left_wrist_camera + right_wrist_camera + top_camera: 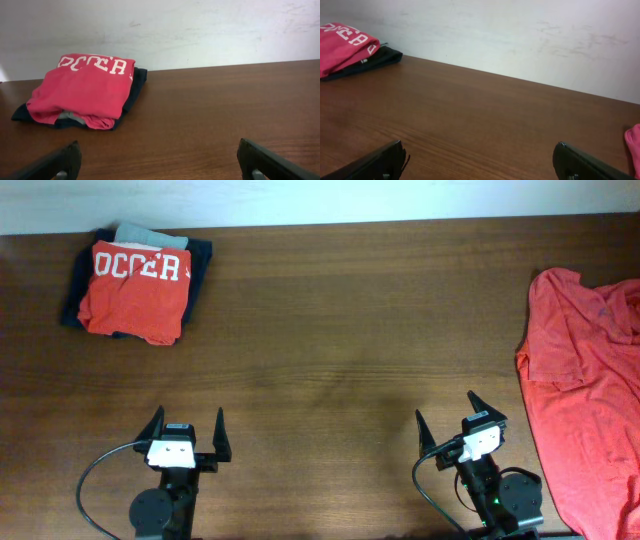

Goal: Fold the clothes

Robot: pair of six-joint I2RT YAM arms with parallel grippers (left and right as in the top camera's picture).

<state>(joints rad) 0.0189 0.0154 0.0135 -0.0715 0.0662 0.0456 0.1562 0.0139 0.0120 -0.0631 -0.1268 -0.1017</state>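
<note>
Wooden table (pixel 330 330) bears coral T-shirt (pixel 585 380), "OCCER" shirt (pixel 135 290); left fingers (pixel 221 434), right fingers (pixel 423 436) wide open, empty.

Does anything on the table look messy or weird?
Yes. The coral-red T-shirt at the right of the table lies crumpled and unfolded, running out of view, while the stack of clothes at the far left is neatly folded.

dark smooth wood table (pixel 330 330), matt heathered cloth T-shirt (pixel 580 370)

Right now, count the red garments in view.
2: a folded lettered red shirt atop the far-left stack; the coral T-shirt spread at the right edge of the table. The stack may hide more.
</note>
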